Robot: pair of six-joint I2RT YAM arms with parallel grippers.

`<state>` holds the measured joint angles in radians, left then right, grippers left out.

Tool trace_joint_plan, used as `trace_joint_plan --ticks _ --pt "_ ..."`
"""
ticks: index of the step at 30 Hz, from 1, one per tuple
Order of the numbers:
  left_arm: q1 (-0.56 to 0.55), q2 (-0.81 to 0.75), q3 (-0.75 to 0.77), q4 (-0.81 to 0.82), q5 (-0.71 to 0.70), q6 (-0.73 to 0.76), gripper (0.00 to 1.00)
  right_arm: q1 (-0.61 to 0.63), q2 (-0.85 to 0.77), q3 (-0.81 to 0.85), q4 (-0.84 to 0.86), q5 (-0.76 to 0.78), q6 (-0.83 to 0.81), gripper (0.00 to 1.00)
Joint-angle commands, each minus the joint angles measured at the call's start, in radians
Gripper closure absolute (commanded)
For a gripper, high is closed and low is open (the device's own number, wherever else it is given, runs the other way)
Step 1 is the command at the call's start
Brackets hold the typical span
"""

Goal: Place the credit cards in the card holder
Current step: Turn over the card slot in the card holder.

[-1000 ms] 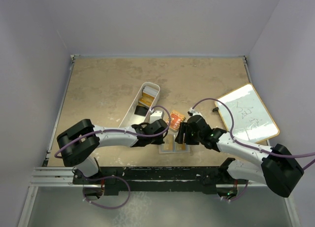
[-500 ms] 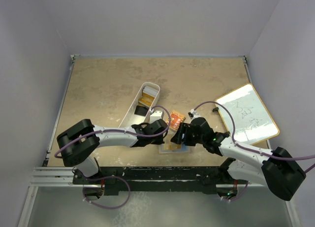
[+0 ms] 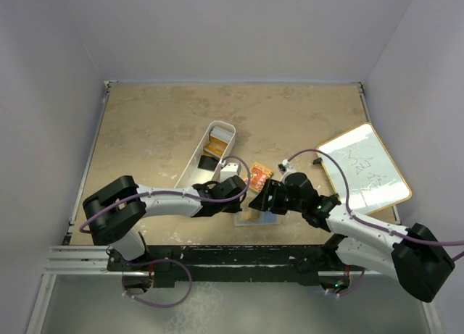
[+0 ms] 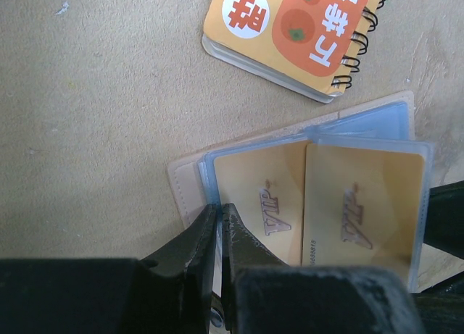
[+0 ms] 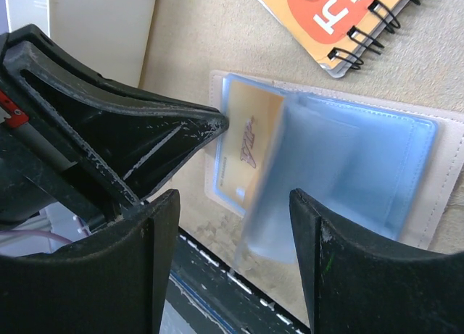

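Card holder (image 4: 183, 183): lying open on the worktop (image 4: 94, 95), near edge, two gold credit cards (image 4: 362, 196) sleeved. Left gripper (image 4: 219, 222) clenched, tips at its left edge. Right gripper (image 5: 232, 202) released, astride a loose clear sleeve (image 5: 348, 167). Risk: sleeve flops shut, or the holder slides if the tips slip.

Tan table (image 3: 145, 124), white bin (image 3: 194, 154), open card holder (image 4: 183, 190) (clear sleeves), orange spiral notebook (image 4: 290, 37), perhaps a whiteboard (image 3: 362, 167).

Left arm (image 3: 170, 198), white with black joints: extended low from its base, reaching inward to the right. Black two-finger left tool (image 4: 218, 219): fingers pressed together, tips pointed down. Right arm (image 3: 362, 225), same build: stretched low, reaching inward to the left. Black right tool (image 5: 232, 201): fingers standing well apart, close beside the left tool's tips.
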<state>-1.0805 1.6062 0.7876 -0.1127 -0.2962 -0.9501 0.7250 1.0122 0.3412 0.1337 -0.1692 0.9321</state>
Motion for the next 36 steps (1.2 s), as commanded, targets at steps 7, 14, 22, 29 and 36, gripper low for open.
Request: trace_joint_plan --ticks 7,14,22,29,36 --pt "-0.003 -0.038 -0.019 0.014 -0.02 -0.014 0.96 -0.004 0.028 0.026 0.061 -0.057 0.003 0.38" --pt "-0.003 -0.039 -0.019 0.012 -0.021 -0.018 0.96 -0.003 0.006 0.024 0.072 -0.07 0.002 0.4" --pt "-0.004 -0.061 -0.019 0.006 -0.034 -0.027 0.96 -0.003 0.049 0.032 0.115 -0.133 -0.008 0.38" --pt "-0.004 -0.07 -0.022 0.004 -0.046 -0.036 0.96 -0.003 0.081 0.044 0.167 -0.149 -0.006 0.38" --pt "-0.004 -0.071 -0.024 0.005 -0.046 -0.039 0.96 -0.004 0.056 0.047 0.15 -0.151 -0.004 0.33"
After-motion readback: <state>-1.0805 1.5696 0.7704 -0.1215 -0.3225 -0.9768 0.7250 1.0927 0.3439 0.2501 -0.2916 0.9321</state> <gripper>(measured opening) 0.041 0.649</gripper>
